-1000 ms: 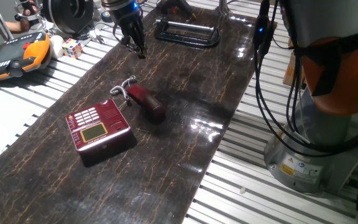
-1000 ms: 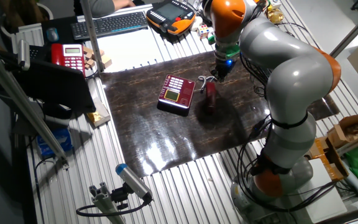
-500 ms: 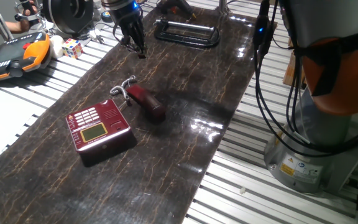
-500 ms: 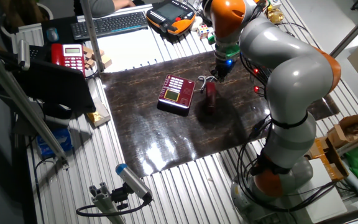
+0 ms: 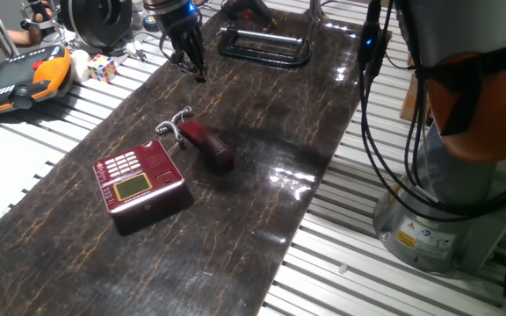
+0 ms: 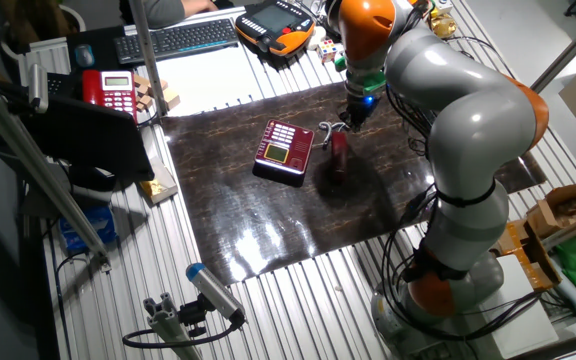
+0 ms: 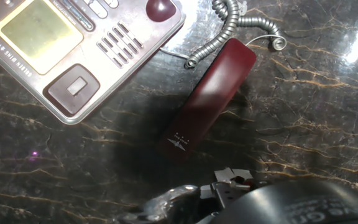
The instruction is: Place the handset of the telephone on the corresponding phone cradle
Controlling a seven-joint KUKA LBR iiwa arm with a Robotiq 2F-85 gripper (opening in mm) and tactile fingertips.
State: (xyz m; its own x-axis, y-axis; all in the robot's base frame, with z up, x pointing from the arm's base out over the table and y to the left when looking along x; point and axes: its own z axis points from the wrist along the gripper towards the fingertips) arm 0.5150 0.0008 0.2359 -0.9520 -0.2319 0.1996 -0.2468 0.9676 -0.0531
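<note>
You see the handset (image 7: 210,99) lying off the telephone (image 7: 73,50), below the gripper (image 5: 191,61); finger spread cannot be determined.

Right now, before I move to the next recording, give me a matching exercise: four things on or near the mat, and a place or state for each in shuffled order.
Things:
1. handset
2. telephone
3. claw
4. orange-black device

Places or states:
A. off the dark mat, on the slatted table
B. lying on the mat beside the phone, off its cradle
C. raised above the mat, holding nothing
D. keypad and display facing up, cradle unoccupied

Pairs: 1-B, 2-D, 3-C, 4-A
</note>
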